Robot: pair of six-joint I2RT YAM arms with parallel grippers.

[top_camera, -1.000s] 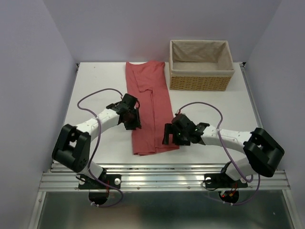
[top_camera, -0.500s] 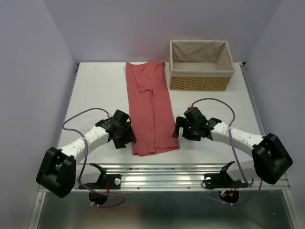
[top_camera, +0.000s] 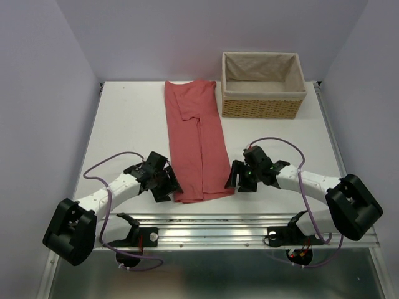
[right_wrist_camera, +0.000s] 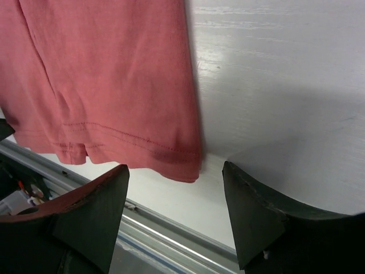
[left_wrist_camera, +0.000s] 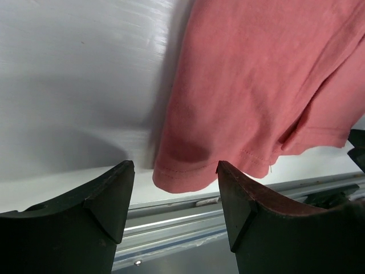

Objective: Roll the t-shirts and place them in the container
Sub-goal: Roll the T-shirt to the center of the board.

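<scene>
One salmon-red t-shirt (top_camera: 196,140) lies flat on the white table, folded into a long narrow strip that runs from the far edge to the near edge. My left gripper (top_camera: 168,187) stands open at the strip's near left corner. In the left wrist view that hem corner of the t-shirt (left_wrist_camera: 251,85) sits just ahead of the gap of the left gripper (left_wrist_camera: 174,170), with no cloth between the fingers. My right gripper (top_camera: 235,179) is open at the near right corner. The right wrist view shows the t-shirt (right_wrist_camera: 108,74) hem just ahead of the right gripper (right_wrist_camera: 175,168).
A wicker basket (top_camera: 259,107) with a cloth lining stands at the far right, next to the shirt's far end. A metal rail (top_camera: 212,227) runs along the table's near edge, just beyond the shirt's hem. Purple cables loop over both arms.
The left arm has moved toward the near end of the shirt, to one hem corner; the right arm was already at the other. The left jaws have spread wider; the right jaws have narrowed a little.
</scene>
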